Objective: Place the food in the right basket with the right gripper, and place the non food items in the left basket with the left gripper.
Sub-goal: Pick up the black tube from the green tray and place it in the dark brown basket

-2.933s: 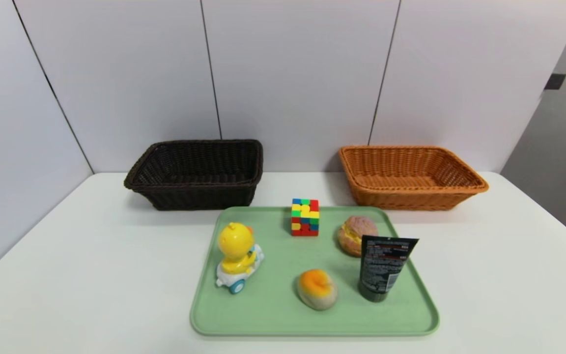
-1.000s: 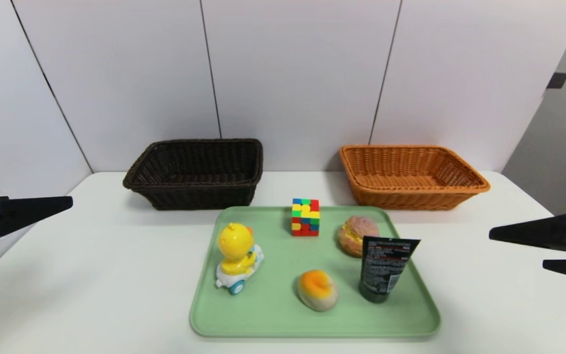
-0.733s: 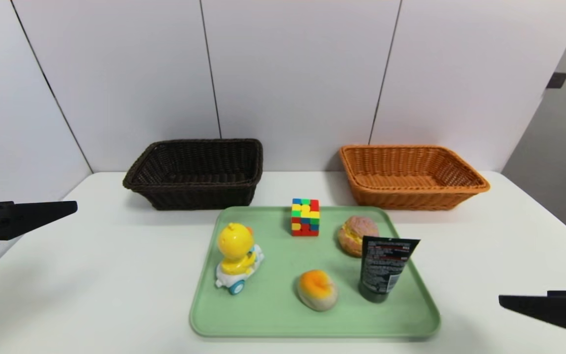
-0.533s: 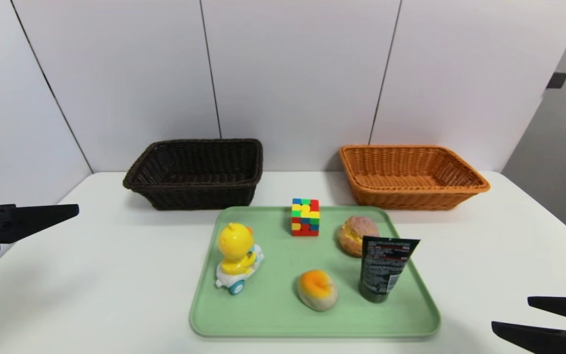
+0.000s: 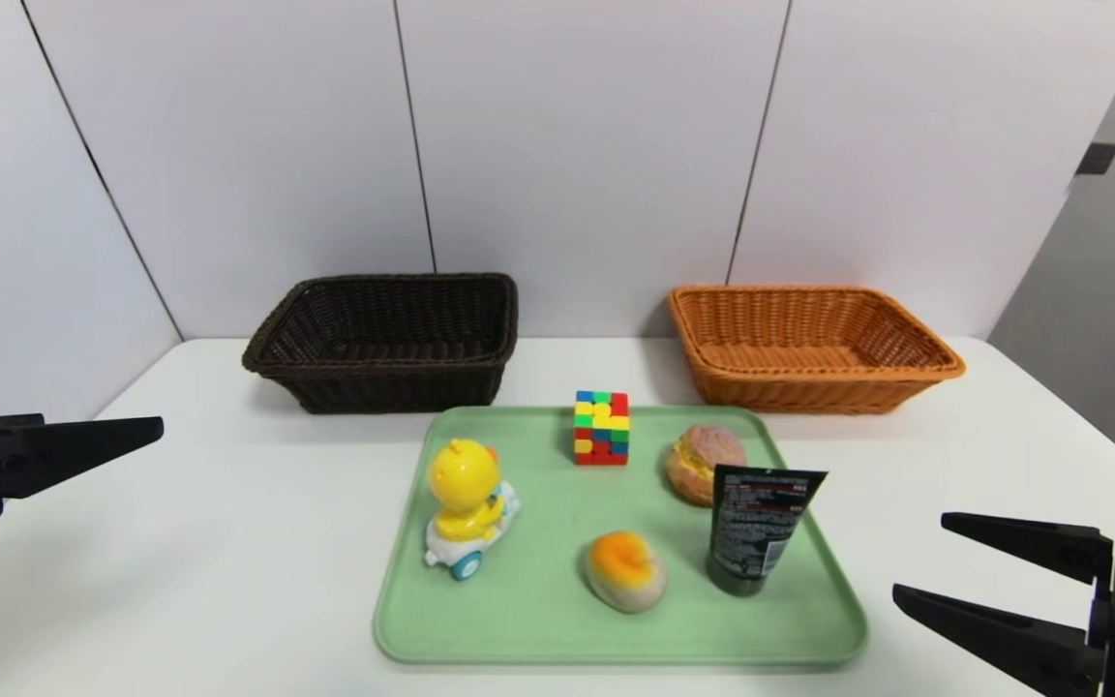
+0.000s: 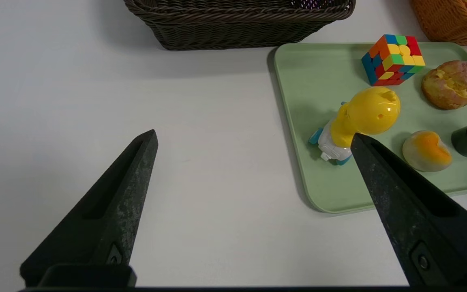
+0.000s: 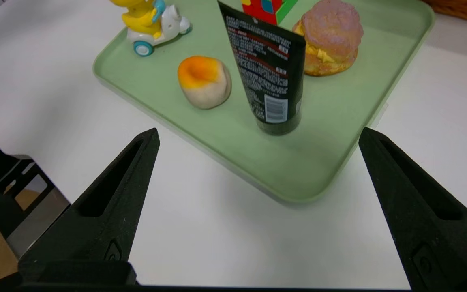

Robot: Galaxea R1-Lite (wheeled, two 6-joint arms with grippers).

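The white table [image 5: 228, 542] carries everything. At its far edge stand the left basket [image 5: 385, 339], dark brown, and the right basket [image 5: 809, 344], orange; no item shows in either. Nearer, a green tray [image 5: 538, 620] holds all five items, so sorting has not begun.

Non-food: the duck toy [image 5: 467, 503] stands at the tray's left side, the puzzle cube [image 5: 601, 427] at the far edge, the black tube [image 5: 759, 528] upright on its cap at the right side. Food: the pink-topped bun [image 5: 703, 462] just behind the tube, the orange-centred bun [image 5: 623, 569] near the front, between the duck and the tube.

The left gripper [image 6: 253, 140] hovers over bare table left of the tray, jaws spread wide, empty. The right gripper [image 7: 258, 134] hovers off the tray's near right corner, jaws likewise spread, nothing between them.

Handling, as judged: the buns look light and soft; take them across the sides, gently. The tube stands close before the pink bun and may topple if brushed. The cube is rigid, with flat faces offering a sure hold. The duck is glossy, likely slippery, and may roll on its wheels.
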